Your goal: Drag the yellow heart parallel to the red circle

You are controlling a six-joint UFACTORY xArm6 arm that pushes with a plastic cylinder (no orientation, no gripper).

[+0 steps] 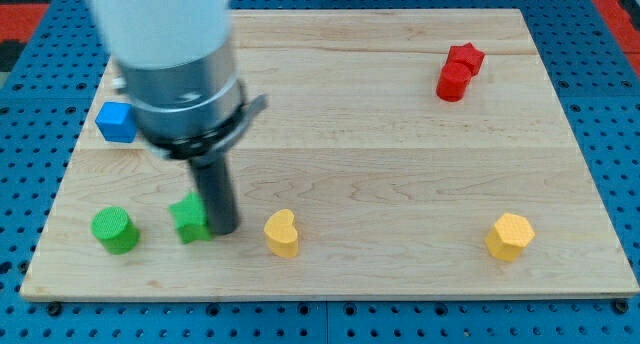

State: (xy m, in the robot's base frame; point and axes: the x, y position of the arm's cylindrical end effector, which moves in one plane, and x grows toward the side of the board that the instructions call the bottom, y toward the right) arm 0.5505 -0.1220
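The yellow heart (282, 233) lies near the board's bottom edge, left of centre. The red circle (452, 82) stands at the view's upper right, touching a red star (466, 57) just above it. My tip (222, 228) is down on the board, about a block's width to the left of the yellow heart and not touching it. The tip is right against a green block (189, 219) on its left side; that block's shape is partly hidden by the rod.
A green cylinder (113, 230) sits at the bottom left. A blue cube (116, 122) is at the left edge, beside the arm's body. A yellow hexagon (510, 236) sits at the bottom right. The wooden board (380, 164) lies on a blue pegboard.
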